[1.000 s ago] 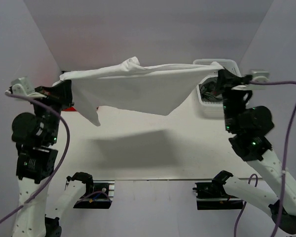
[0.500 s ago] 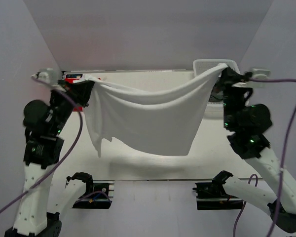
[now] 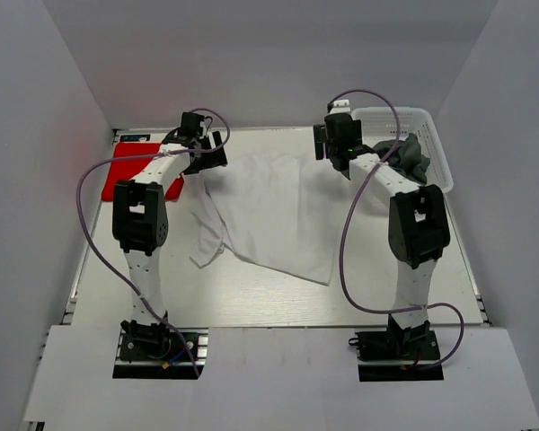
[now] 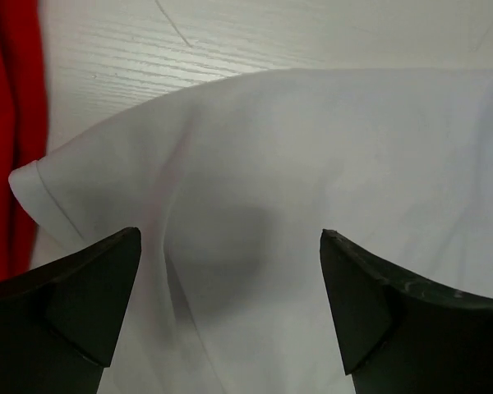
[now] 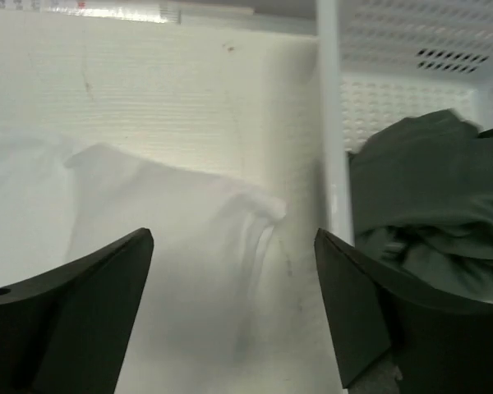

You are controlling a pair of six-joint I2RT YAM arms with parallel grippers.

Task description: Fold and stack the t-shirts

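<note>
Gaping wide, the left pincer (image 4: 230, 236) and right pincer (image 5: 233, 234) hold nothing; each hangs over an edge of the white t-shirt (image 3: 269, 211) lying rumpled on the table (image 3: 386, 269).

White shells over black joint blocks on left arm (image 3: 140, 215) and right arm (image 3: 417, 224). Purple cable (image 3: 343, 242) looping along each. Matte black wedge fingers on left gripper (image 4: 230, 234) and right gripper (image 5: 233, 234).
</note>
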